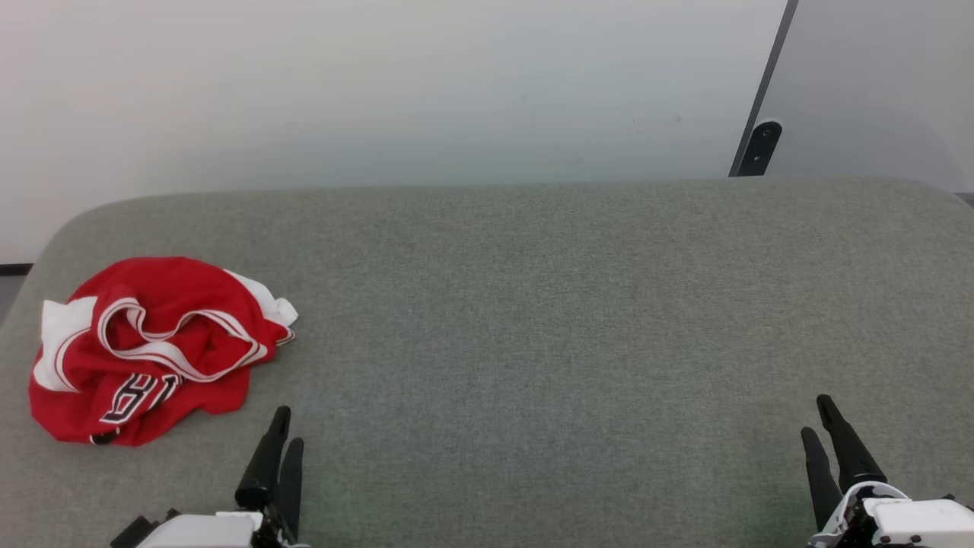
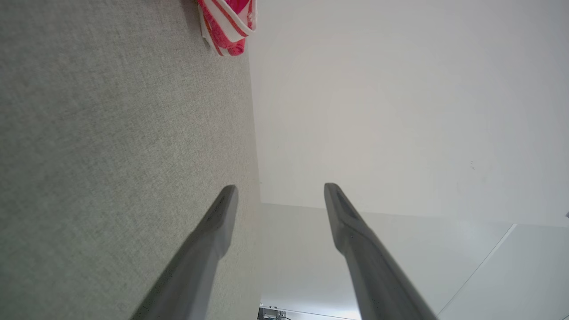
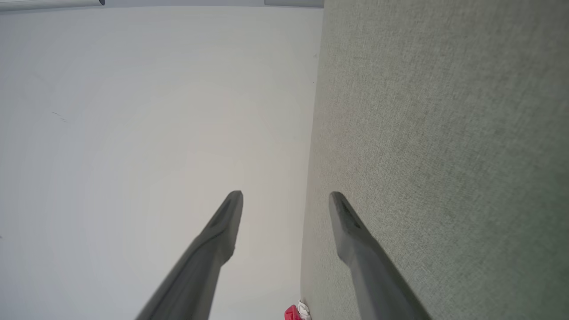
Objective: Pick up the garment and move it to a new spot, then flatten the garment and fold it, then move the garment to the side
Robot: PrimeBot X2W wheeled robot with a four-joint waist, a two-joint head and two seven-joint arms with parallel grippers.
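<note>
The garment lies crumpled in a heap at the left of the grey fabric surface: red cloth, white sleeves, white striped trim and black lettering showing. A corner of the garment appears at the top of the left wrist view, and a small bit of the garment at the bottom edge of the right wrist view. My left gripper stands open just right of the heap's near edge, apart from it. My right gripper is open at the lower right, nothing between its fingers.
A pale wall rises behind the surface's rounded far edge. A dark vertical strip with a small black fitting stands at the back right. The grey surface stretches wide between the two grippers.
</note>
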